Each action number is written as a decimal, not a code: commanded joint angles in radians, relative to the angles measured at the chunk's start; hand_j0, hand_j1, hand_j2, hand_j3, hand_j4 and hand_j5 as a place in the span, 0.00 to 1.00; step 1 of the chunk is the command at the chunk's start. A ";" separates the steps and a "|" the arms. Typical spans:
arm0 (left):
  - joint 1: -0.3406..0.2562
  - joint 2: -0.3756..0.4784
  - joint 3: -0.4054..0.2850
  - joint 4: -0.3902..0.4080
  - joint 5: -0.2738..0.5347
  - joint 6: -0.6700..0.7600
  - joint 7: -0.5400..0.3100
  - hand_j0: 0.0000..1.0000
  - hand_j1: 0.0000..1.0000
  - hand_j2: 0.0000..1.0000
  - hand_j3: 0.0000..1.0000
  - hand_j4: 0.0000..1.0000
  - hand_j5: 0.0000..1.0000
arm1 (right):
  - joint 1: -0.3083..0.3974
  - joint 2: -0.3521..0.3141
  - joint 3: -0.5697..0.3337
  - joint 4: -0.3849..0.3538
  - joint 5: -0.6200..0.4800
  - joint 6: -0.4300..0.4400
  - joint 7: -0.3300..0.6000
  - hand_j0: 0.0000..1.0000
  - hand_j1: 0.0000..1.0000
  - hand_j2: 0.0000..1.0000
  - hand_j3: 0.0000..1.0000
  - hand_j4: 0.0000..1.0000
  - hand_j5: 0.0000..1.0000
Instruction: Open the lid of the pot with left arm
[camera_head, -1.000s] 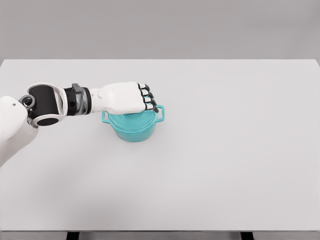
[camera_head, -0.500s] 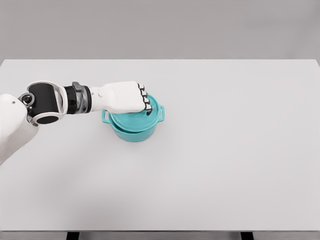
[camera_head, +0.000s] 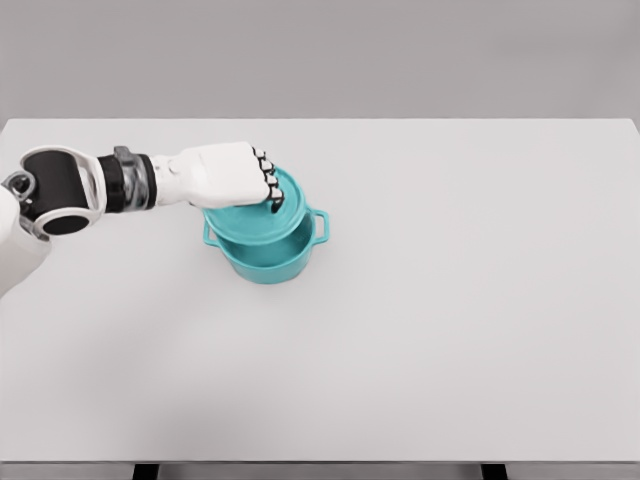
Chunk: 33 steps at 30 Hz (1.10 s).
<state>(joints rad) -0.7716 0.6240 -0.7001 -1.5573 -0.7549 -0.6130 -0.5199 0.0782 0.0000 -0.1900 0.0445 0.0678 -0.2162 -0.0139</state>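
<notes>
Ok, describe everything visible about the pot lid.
The lid is a round teal disc, smooth and matte like the pot below. It is lifted and shifted up-left off the pot's rim, so the pot's opening shows at the lower right. The left robot hand covers its upper-left part, fingers curled over the centre. Whether its hidden edge touches the pot cannot be told.

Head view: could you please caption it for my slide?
Left robot hand lifts the teal lid above its pot on a white table.
</notes>
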 joint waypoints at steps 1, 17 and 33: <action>0.003 0.026 0.030 0.034 0.026 0.002 0.000 0.52 0.52 0.52 0.52 0.52 0.52 | 0.000 0.000 0.000 0.000 0.000 0.000 0.000 1.00 1.00 1.00 1.00 1.00 1.00; 0.015 0.082 0.148 0.330 0.049 0.002 0.000 0.53 0.53 0.53 0.53 0.53 0.53 | 0.000 0.000 0.000 0.000 0.000 0.000 0.000 1.00 1.00 1.00 1.00 1.00 1.00; 0.025 0.033 0.183 0.520 0.048 0.002 0.000 0.56 0.56 0.56 0.56 0.56 0.56 | 0.000 0.000 0.000 0.000 0.000 0.000 0.000 1.00 1.00 1.00 1.00 1.00 1.00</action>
<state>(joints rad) -0.7470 0.6636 -0.5184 -1.0499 -0.7116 -0.6135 -0.5198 0.0782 0.0000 -0.1900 0.0445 0.0678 -0.2162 -0.0139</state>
